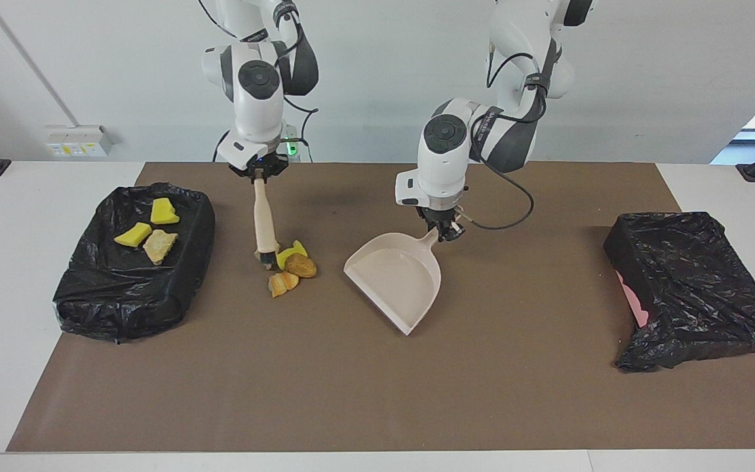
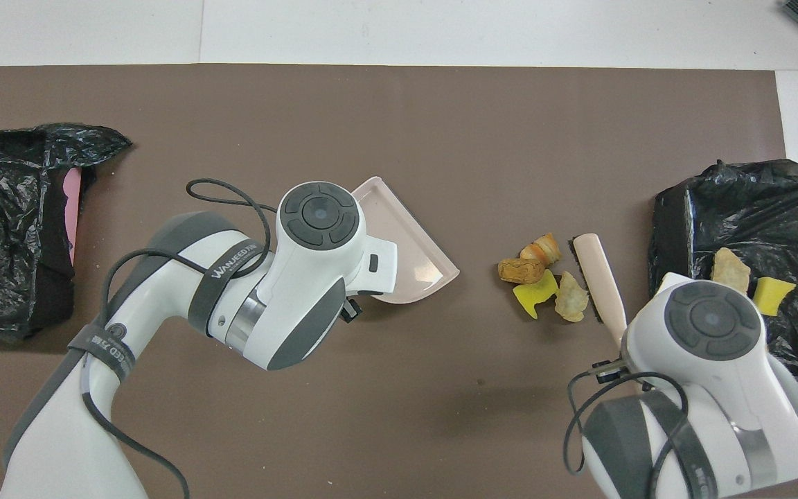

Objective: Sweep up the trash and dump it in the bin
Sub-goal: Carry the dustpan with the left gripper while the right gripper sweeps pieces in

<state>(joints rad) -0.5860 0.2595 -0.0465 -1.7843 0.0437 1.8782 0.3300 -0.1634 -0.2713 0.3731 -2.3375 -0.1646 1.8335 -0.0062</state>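
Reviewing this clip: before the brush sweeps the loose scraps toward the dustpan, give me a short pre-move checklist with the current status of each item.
1. Right gripper shut on the brush handle: ok.
2. Left gripper shut on the dustpan handle: ok.
3. Brush head down beside the loose scraps, on the side away from the dustpan: not yet.
4. Dustpan mouth turned toward the scraps: ok.
5. Dustpan lip flat on the brown mat: cannot tell.
6. Lined bin at the right arm's end already holding scraps: ok.
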